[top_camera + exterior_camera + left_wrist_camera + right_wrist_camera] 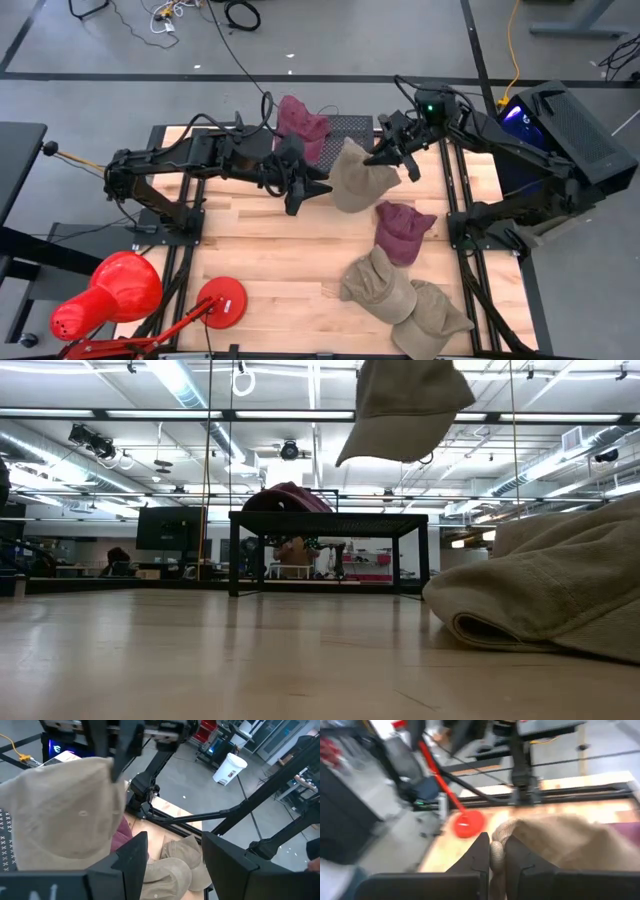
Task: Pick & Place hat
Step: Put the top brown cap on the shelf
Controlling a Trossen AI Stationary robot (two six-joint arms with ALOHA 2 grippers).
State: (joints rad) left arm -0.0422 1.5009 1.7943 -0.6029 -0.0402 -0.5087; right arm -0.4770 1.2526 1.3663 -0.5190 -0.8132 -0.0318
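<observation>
Dangling limp from the right gripper, pinched shut on its edge, the tan hat looks soft and light; left gripper waits open beside it.

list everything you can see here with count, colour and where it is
held hat: 1, tan, lifted clear of the table at its middle back, pinched at the edge by the right gripper
hats on the table: 2, tan, front right, overlapping each other
maroon hat on the table: 1, maroon, right of centre, touching the tan pair
hat on the rack: 1, maroon, on the rack's left part
rack: 1, black mesh, back centre of the table
lamp: 1, red, standing at the front left corner
table: 1, light wood
left gripper: 1, dark, open, just left of the held hat
right gripper: 1, dark, shut on the held hat
</observation>
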